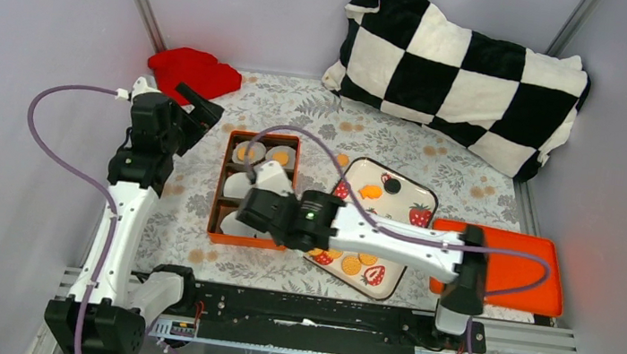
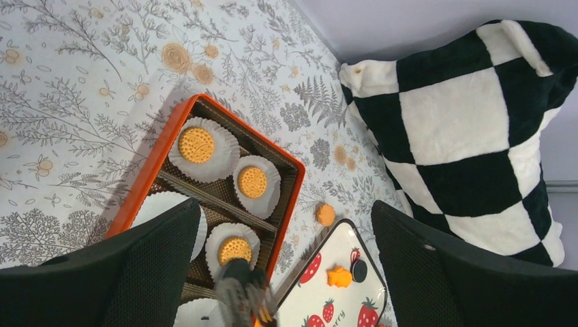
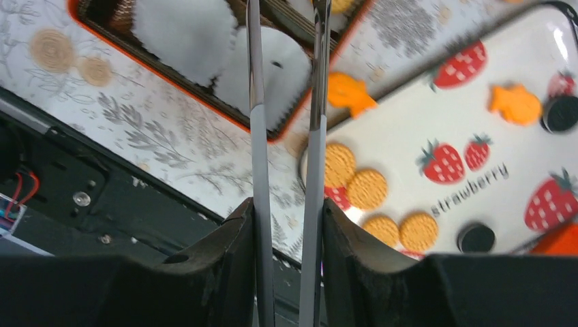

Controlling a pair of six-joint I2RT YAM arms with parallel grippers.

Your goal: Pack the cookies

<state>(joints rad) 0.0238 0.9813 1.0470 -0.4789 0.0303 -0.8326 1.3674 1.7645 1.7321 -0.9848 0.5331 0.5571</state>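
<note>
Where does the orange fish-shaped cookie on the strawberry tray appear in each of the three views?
Top external: the fish-shaped cookie lies mid-picture, on the strawberry tray's far end.
Left wrist: fish-shaped cookie near the bottom edge, just right of centre.
Right wrist: fish-shaped cookie at upper right.
Shared landmark: the black cookie close beside it.

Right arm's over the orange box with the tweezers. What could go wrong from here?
The thin metal tweezers in the right gripper hang over the white paper cups in the orange rectangular box; they might snag or crumple one. One round golden cookie already lies loose on the floral tablecloth, so another drop seems plausible.
</note>
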